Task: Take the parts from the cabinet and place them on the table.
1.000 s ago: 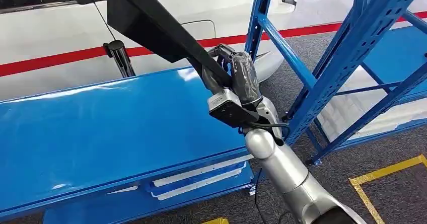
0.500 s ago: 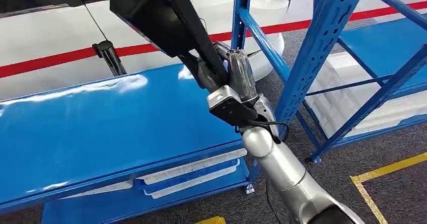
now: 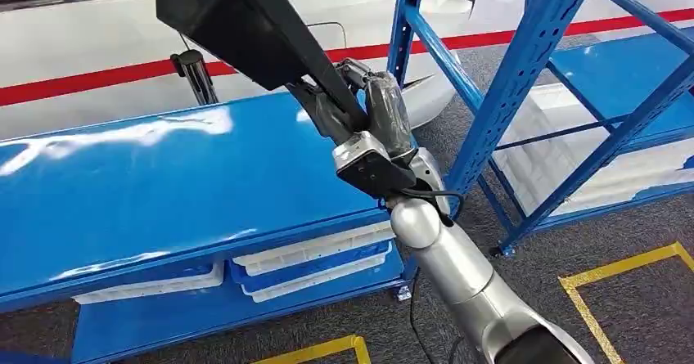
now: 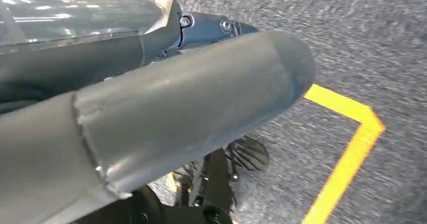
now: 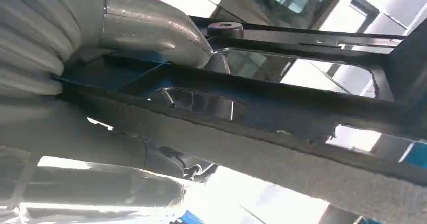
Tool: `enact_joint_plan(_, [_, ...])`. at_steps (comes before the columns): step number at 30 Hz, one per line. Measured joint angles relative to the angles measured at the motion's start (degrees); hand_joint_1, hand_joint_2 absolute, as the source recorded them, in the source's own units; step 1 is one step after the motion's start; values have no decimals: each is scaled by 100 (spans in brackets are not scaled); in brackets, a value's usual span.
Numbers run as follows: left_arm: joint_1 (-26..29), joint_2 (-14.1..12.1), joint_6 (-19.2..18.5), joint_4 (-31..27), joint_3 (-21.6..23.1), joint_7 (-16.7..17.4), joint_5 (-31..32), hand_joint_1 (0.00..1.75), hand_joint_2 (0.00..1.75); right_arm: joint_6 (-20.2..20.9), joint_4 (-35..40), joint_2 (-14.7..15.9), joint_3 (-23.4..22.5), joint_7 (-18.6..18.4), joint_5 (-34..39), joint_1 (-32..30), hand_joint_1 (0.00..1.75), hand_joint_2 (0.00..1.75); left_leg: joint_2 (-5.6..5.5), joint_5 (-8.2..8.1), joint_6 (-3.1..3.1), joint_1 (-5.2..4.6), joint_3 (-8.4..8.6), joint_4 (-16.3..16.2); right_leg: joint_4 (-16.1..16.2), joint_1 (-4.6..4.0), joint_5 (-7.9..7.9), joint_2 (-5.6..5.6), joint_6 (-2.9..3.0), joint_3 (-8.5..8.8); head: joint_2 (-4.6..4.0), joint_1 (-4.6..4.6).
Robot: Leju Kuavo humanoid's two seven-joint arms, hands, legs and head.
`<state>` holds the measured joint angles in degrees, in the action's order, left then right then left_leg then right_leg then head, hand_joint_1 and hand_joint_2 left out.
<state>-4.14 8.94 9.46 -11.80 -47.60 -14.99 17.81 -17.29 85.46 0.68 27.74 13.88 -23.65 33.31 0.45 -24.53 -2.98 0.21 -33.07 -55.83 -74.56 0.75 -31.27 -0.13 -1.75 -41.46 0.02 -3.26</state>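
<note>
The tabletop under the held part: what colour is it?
Glossy blue tabletop, clearest in the head view.

One black part point(image 3: 237, 20), one blue table point(image 3: 164, 184), three white trays point(image 3: 315, 249), two blue racks point(image 3: 524, 69).

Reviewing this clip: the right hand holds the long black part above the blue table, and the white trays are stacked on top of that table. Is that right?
Not quite. The right hand does hold the long black part above the blue table, but the white trays sit on the shelf under the tabletop, not on it. The head view shows this.
</note>
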Motion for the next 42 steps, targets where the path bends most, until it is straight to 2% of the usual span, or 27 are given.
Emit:
enact_joint_plan(1, [0, 0, -4, 0, 0, -2, 7, 0, 0, -2, -7, 7, 0, 0, 2, 0, 175, 175, 0, 34, 11, 0, -80, -31, 248, 1, 138, 0, -69, 236, 0, 0])
enact_joint_plan(3, [-1, 0, -26, 0, 0, -9, 15, 0, 0, -2, -7, 17, 0, 0, 9, 6, 175, 175, -5, 78, 50, 2, -216, -128, 1227, 13, 354, -4, -136, 941, 0, 0])
enact_joint_plan(4, [0, -2, -33, 0, 0, -13, 15, 0, 0, -2, -7, 20, -2, 0, 9, 15, 175, 175, -4, 93, 80, -15, -279, -172, 1656, 13, 135, 0, -57, 1164, 0, 2])
enact_joint_plan(5, [-2, -4, -42, 0, 0, -20, 15, 0, 0, -2, -4, 17, 0, 0, 9, 8, 175, 175, -3, 124, 118, -25, -312, -194, 1675, -56, 167, 8, -8, 1244, 2, 11])
enact_joint_plan(8, [4, -7, -52, 0, -4, -26, 15, 0, 0, -7, -2, 48, -7, 0, 13, 3, 175, 175, -10, 202, 193, -18, -329, -225, 1666, -40, 224, 13, 62, 1143, 0, 6])
enact_joint_plan(9, [10, -29, -55, 0, -9, -26, 15, 0, 0, -9, -2, 52, -4, 0, 17, -2, 175, 175, -28, 163, 233, 18, -365, -262, 1700, 56, 290, 2, 156, 1101, 0, 11])
enact_joint_plan(11, [13, -24, -55, 0, -9, -28, 15, 0, 0, -11, 0, 52, 0, -2, 15, 4, 175, 175, -47, -436, 306, 38, -551, -735, 1697, 38, 403, -13, 288, 1000, 0, 35])
enact_joint_plan(13, [12, -26, -55, 0, -11, -31, 15, 0, 0, -11, 0, 57, 2, -2, 17, -10, 175, 175, -48, -947, 363, 57, -790, -1567, 1691, 21, 508, -17, 295, 865, 0, 35])
enact_joint_plan(14, [12, -26, -55, 0, -11, -33, 15, 0, 0, -11, 0, 59, 2, -4, 19, -23, 175, 175, -47, -1017, 376, 62, -835, -1843, 1688, 17, 561, -17, 288, 798, 0, 33])
enact_joint_plan(16, [12, -31, -57, 0, -11, -35, 15, 0, 0, -11, 0, 72, 2, -11, 20, -52, 175, 175, -46, -738, 361, 69, -561, -1681, 1678, 16, 666, -16, 255, 657, 0, 35])
enact_joint_plan(18, [8, -35, -68, 0, -11, -37, 15, 0, 0, -15, 0, 79, 2, -11, 20, -55, 175, 175, -50, -421, 306, 69, 70, -843, 1677, 15, 749, -5, 215, 561, 0, 35])
enact_joint_plan(19, [-5, -46, -74, 0, -11, -42, 15, 0, 0, -15, 11, 79, 2, -11, 20, -54, 175, 175, -69, -504, 263, 61, 401, -378, 1673, 16, 787, -7, 191, 554, 0, 37])
enact_joint_plan(20, [-12, -52, -74, 0, -11, -44, 13, 0, 0, -18, 22, 87, -2, -11, 17, -51, 175, 175, -73, -593, 234, 20, 571, -79, 1668, -17, 821, -8, 139, 527, 0, 31])
enact_joint_plan(23, [-10, -55, -70, 0, -24, -55, -4, 0, 0, -18, 22, 81, 9, -11, 15, -52, 175, 175, -69, -500, 120, -48, 487, -110, 1733, 24, 963, -26, 10, 537, 0, 20])
enact_joint_plan(24, [-8, -50, -68, 2, -26, -55, -13, 0, 0, -20, 20, 92, 2, -11, 15, -63, 175, 175, -48, -374, 55, -2, 426, -12, 1735, -11, 981, -22, -20, 498, 0, 22])
enact_joint_plan(25, [-23, -46, -68, 2, -28, -55, -15, 0, 0, -20, 22, 103, 0, -11, 15, -61, 175, 175, -8, -287, 28, 4, 420, 11, 1626, -2, 809, -9, 7, 422, 0, 22])
enact_joint_plan(27, [-23, -50, -61, 2, -37, -55, -24, 0, 0, -20, 22, 109, 2, -11, 17, -63, 175, 175, 0, -151, -41, -11, 240, 16, 936, 2, 151, -6, 131, 188, 0, 11])
enact_joint_plan(29, [-23, -48, -55, 2, -55, -52, -24, 0, 0, -20, 13, 109, 2, -11, 17, -93, 175, 175, 8, -21, -49, -18, 52, 2, 146, 10, -201, -5, 112, 25, 0, 11])
enact_joint_plan(31, [-22, -39, -52, 2, -72, -41, -17, 0, 0, -22, 7, 118, -7, -20, 17, -144, 175, 175, 11, 124, -28, -19, -153, -19, -5, 16, 3, -5, -54, 197, 0, 13])
enact_joint_plan(33, [-22, -28, -52, 2, -77, -35, 7, 0, 0, -28, 7, 122, -24, -28, 17, -173, 175, 175, 7, 227, 9, -18, -331, -67, 657, 18, 302, -6, -153, 744, 0, 13])
enact_joint_plan(34, [-23, -28, -52, 2, -76, -33, 11, 0, 0, -31, 9, 120, -33, -46, 17, -178, 175, 175, 2, 271, 40, -19, -395, -115, 1233, 22, 261, -7, -116, 1162, 0, 13])
enact_joint_plan(35, [-22, -28, -52, 2, -76, -33, 15, 0, 0, -35, 9, 116, -39, -48, 15, -175, 175, 175, -4, 296, 74, -57, -472, -170, 1750, -19, 58, -7, -47, 1515, 0, 11])
enact_joint_plan(38, [-19, -28, -52, 2, -76, -37, 44, 0, 0, -81, 9, 127, -89, -55, 9, -254, 175, 175, 2, 439, 163, -31, -485, -149, 1826, -57, 32, 13, 36, 1412, 0, 28])
enact_joint_plan(39, [-1, -33, -55, 2, -79, -44, 68, 0, 0, -114, 9, 129, -118, -55, 9, -312, 175, 175, -13, 480, 209, -28, -500, -147, 1863, 5, 91, 3, 117, 1377, 0, 28])
enact_joint_plan(40, [2, -57, -59, 2, -81, -57, 81, 0, 0, -159, 13, 129, -146, -48, 5, -357, 175, 175, -40, 294, 244, 16, -555, -232, 1865, 49, 161, -27, 158, 1366, 0, 28])
enact_joint_plan(41, [5, -55, -66, 2, -81, -59, 85, 0, 0, -188, 33, 131, -168, -44, -6, -417, 175, 175, -39, -81, 289, 31, -618, -449, 1862, 53, 231, -31, 247, 1305, 0, 39])
enact_joint_plan(42, [8, -52, -74, 2, -81, -59, 85, 0, 0, -210, 59, 133, -194, -41, -11, -479, 175, 175, -39, -449, 328, 47, -707, -799, 1861, 49, 290, -36, 270, 1266, 0, 52])
